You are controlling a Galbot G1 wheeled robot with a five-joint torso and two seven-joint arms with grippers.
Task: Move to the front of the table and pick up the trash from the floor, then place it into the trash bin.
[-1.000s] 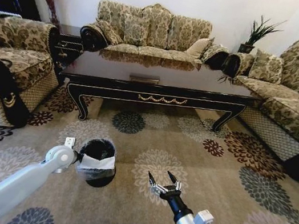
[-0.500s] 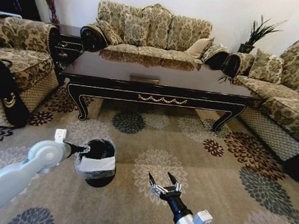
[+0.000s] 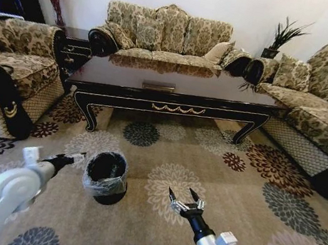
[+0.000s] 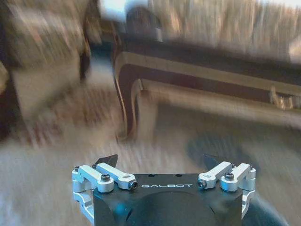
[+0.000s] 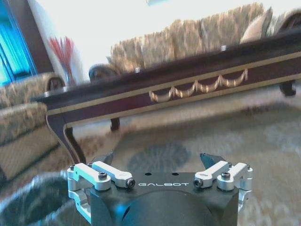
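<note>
Black-lined, the trash bin stands on the floor before the table, and no trash is apparent on the carpet. Both the left gripper, beside the bin, and right gripper are spread wide and hold nothing. Probably the drop is done; the next move calls for spotting remaining litter.
</note>
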